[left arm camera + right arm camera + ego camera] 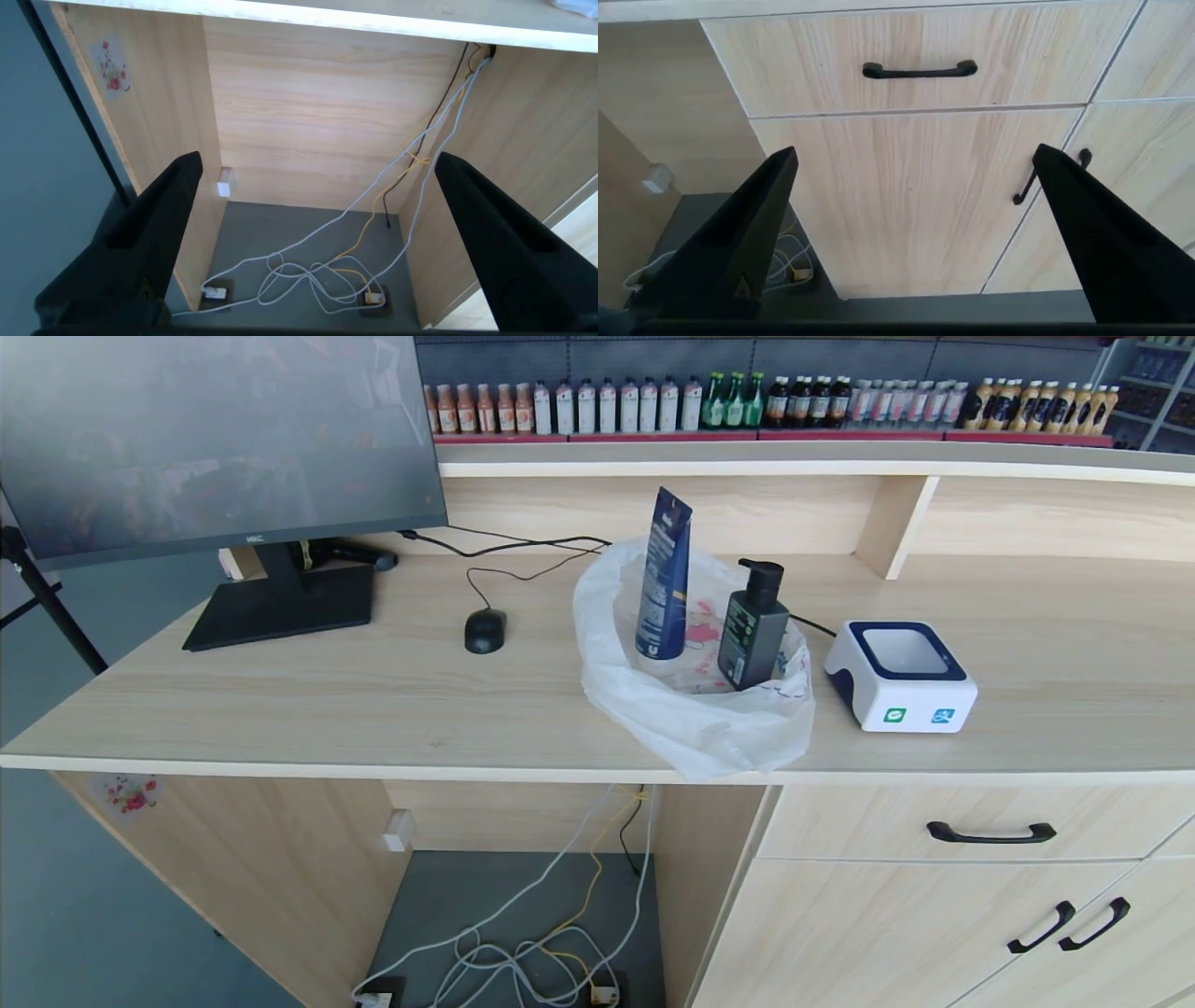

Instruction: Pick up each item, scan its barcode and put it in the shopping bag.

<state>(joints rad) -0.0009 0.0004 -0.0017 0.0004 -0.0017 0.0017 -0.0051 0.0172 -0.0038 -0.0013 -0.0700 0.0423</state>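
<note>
Since the blue plastic tube (663, 579) and black pump bottle (752, 630) stand in the white bag (709, 728), the left gripper (318, 161) and right gripper (915, 151), fingers spread, seem finished.

The left claw (318, 247) has its two dark fingers (140, 247) spread wide apart, with nothing held between them. The right claw (915, 243) is posed the same way, its fingers (1102, 243) wide and empty.

The scanner (900, 676) front carries two small icons (green, blue); other print is illegible.
</note>
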